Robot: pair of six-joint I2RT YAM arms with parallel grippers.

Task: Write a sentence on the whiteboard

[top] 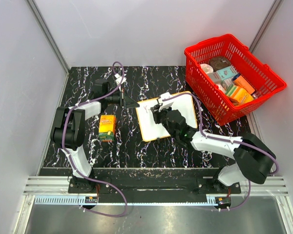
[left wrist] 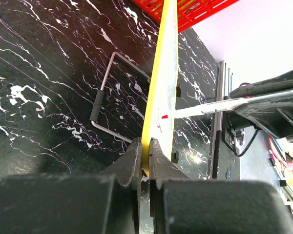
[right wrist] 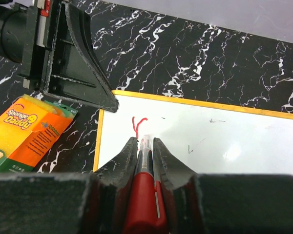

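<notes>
The whiteboard (top: 150, 130) stood propped up on the worktop (top: 122, 151) between my two arms. Its long axis ran across me from left to right, a little skewed. My left hand (left wrist: 145, 146) was closed on the board's left edge, one finger on each face of the yellow rim, pinning it in place. My right hand (right wrist: 145, 142) was the nearer one to the writing surface. It reached over the board from the near side and was clamped on a red marker (right wrist: 147, 195), which ran out between the fingers with its tip at the board near the upper-left corner. Of the sentence (right wrist: 138, 125) only a red Y showed, just ahead of the tip and close to my left hand. Almost all the bare white lay to the right of the tip along the long axis. I judged that the coming strokes had to travel that way, away from the clamped edge.
</notes>
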